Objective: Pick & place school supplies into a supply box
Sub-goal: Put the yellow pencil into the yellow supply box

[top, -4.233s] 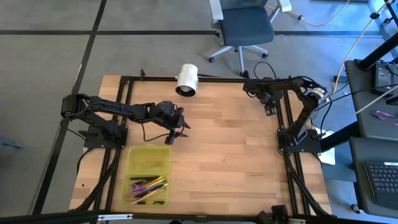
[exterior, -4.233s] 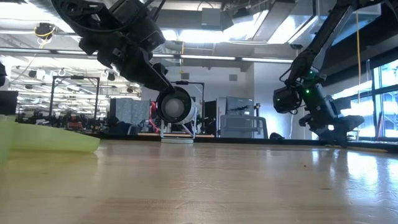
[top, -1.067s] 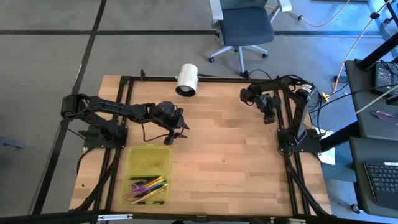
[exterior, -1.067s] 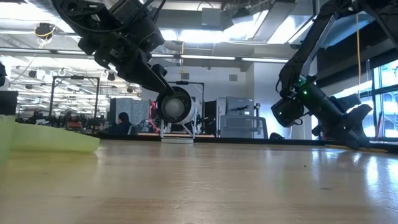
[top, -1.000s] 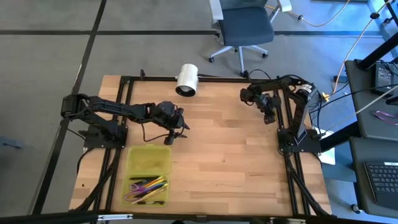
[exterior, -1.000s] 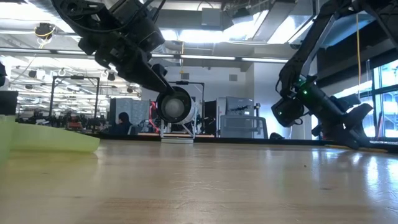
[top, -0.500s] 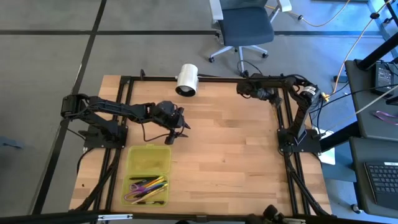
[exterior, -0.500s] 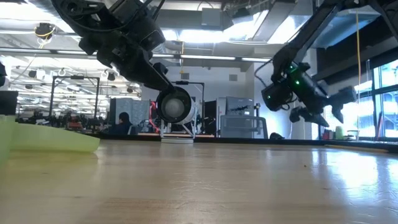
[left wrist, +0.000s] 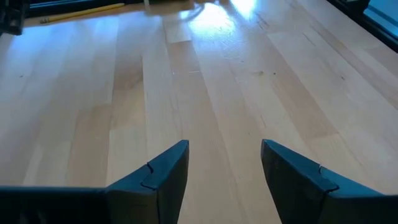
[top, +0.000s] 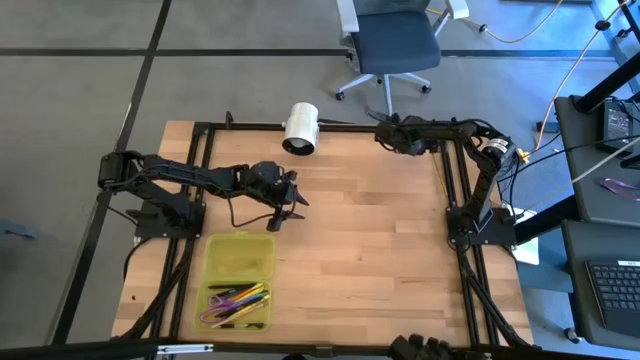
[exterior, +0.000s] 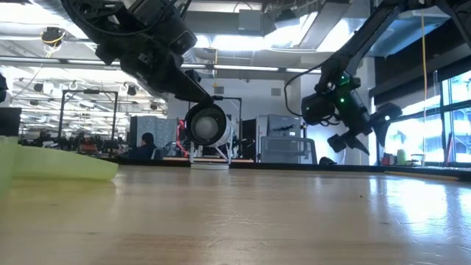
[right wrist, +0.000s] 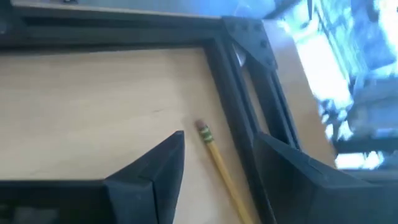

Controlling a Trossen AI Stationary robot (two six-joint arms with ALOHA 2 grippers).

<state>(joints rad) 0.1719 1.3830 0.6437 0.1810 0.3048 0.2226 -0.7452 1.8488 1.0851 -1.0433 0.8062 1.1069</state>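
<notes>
The supply box [top: 238, 280], a translucent yellow-green case, lies open near the table's near-left corner. Pens, pencils and purple-handled scissors [top: 235, 300] lie in its near half, and its edge [exterior: 59, 168] shows in the low view. A yellow pencil [right wrist: 217, 162] with an eraser lies flat on the wood beside the black frame rail. My right gripper [top: 385, 135] [right wrist: 219, 140] hovers open above it near the far edge, raised off the table [exterior: 357, 132]. My left gripper [top: 290, 195] [left wrist: 224, 146] hangs open over bare wood beyond the box. A yellow pencil [left wrist: 81, 12] shows far off in its wrist view.
A white cylinder [top: 300, 128] [exterior: 207, 126] rests on its stand at the far edge's middle. Black frame rails [top: 445, 180] run along the table's sides and far edge [right wrist: 230, 93]. Bare wood [top: 370, 240] spreads between the arms. An office chair [top: 395, 45] stands beyond the table.
My right gripper has swung from beside the right rail toward the far edge and leftward, rising and turning as it went. My left arm has stayed over the same spot. The box and its contents have not moved.
</notes>
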